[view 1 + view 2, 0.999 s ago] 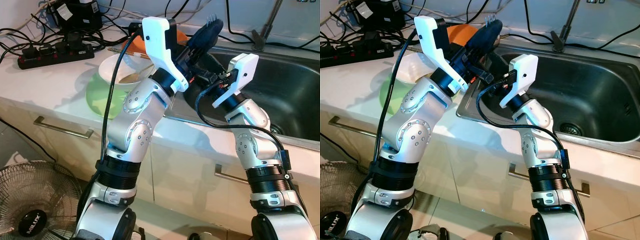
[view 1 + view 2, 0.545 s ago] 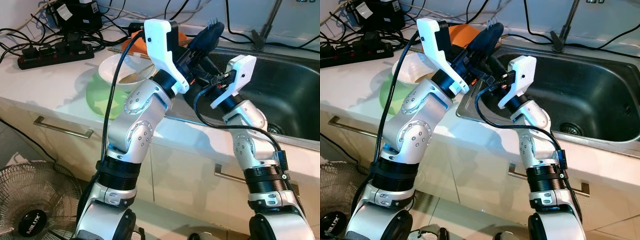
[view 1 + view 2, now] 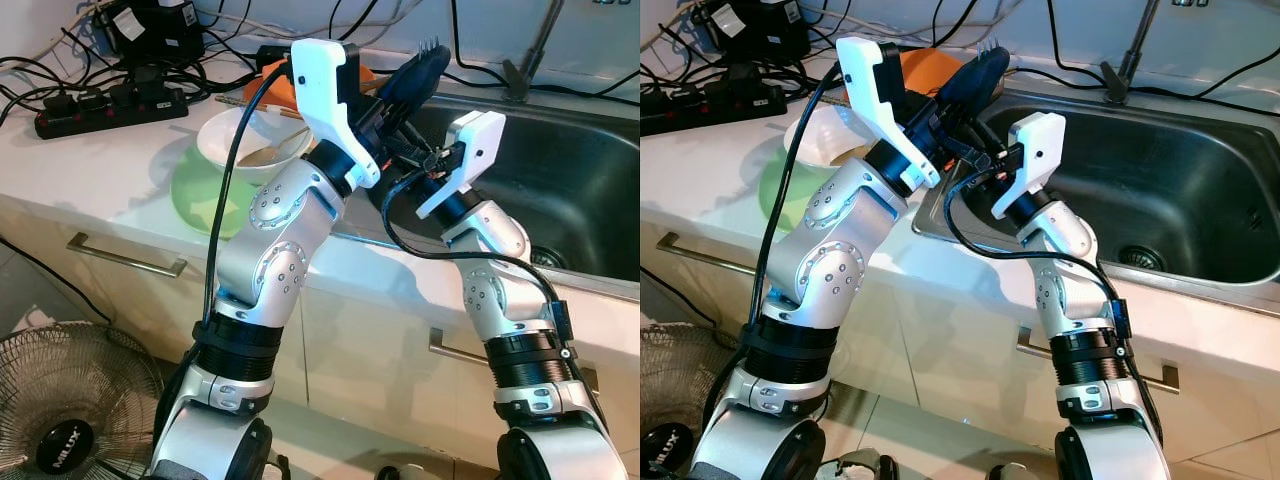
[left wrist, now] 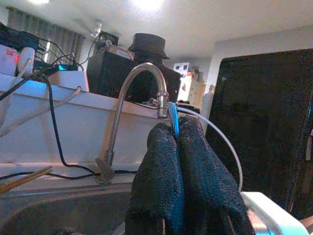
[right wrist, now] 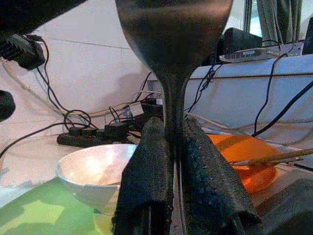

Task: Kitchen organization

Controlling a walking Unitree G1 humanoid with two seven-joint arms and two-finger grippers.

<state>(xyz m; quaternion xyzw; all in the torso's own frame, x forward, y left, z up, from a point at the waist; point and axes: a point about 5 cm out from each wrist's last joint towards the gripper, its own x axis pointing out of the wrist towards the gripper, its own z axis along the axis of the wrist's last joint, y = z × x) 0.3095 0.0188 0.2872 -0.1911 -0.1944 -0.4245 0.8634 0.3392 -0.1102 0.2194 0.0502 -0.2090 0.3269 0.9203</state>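
Note:
A metal fork with short tines at its tip stands tilted over the far left corner of the sink. My left gripper (image 3: pixel 392 100) is shut on it; in the left wrist view its thin blue edge (image 4: pixel 174 116) sticks up between the closed fingers (image 4: pixel 161 171). My right gripper (image 3: pixel 402 150) reaches in from the right just below. In the right wrist view the utensil's neck (image 5: pixel 172 98) runs between the two fingers (image 5: pixel 146 166), which press against it, and the broad head (image 5: pixel 173 24) is above.
On the counter to the left are a white bowl (image 3: pixel 240 140) on a green plate (image 3: pixel 195 190), an orange bowl (image 3: pixel 277 86) with chopsticks (image 3: pixel 255 102), and a power strip (image 3: pixel 110 105) with cables. The steel sink (image 3: pixel 580 170) and faucet (image 3: pixel 535 45) lie right. A fan (image 3: pixel 70 420) stands below.
My right arm has barely moved, its gripper still under the left one and at the utensil. The left gripper has stayed in place with the utensil.

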